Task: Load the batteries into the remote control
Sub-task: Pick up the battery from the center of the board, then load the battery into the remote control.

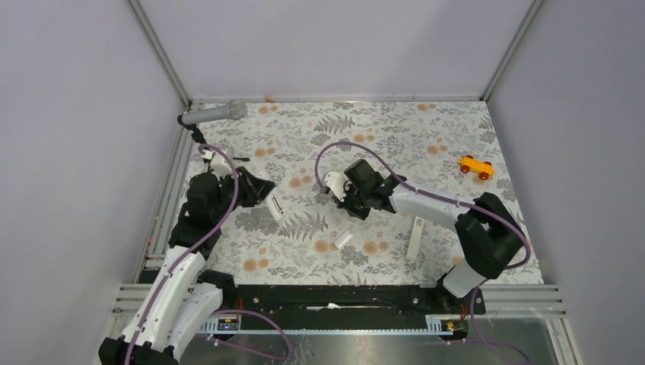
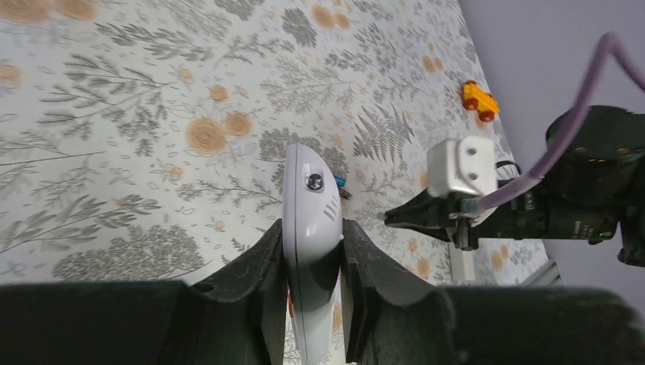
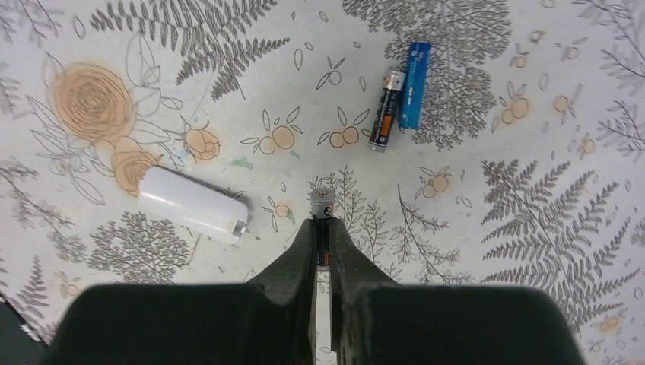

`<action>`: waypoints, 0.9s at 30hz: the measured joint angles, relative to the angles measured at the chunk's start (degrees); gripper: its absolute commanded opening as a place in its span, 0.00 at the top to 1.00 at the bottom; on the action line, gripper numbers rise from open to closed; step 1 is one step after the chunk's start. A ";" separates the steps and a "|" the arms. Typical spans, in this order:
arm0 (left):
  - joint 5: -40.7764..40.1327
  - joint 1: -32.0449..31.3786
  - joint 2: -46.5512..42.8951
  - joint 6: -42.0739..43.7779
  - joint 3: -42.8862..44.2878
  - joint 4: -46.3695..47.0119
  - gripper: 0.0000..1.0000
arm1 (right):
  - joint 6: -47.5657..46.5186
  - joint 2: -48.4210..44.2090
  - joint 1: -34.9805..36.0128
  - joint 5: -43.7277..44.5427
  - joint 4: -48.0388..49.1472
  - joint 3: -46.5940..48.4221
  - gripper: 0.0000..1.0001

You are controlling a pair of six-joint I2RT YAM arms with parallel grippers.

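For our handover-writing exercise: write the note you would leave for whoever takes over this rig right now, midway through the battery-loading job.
Left claw: shut on the remote control, held on edge.
Right claw: shut on a small battery, seen end-on.
On the table: a blue battery and an orange-black battery lie side by side; a white cover-like piece lies apart from them.
Done: remote control and one battery are gripped.
Left: no battery visibly seated. Bring battery to remote, then load the rest.
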 measured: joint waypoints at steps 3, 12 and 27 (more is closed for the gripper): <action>4.24 -0.02 3.17 -0.44 -1.20 3.67 1.00 | 4.61 -4.17 -0.04 0.44 2.43 -2.27 0.95; 11.23 -1.38 9.35 -5.86 -1.95 14.10 1.00 | 26.53 -18.18 -0.17 -2.36 12.66 -6.71 0.91; 6.01 -8.55 16.09 -21.57 -1.51 14.53 1.00 | 56.08 -21.68 3.93 -7.69 39.04 -11.61 0.88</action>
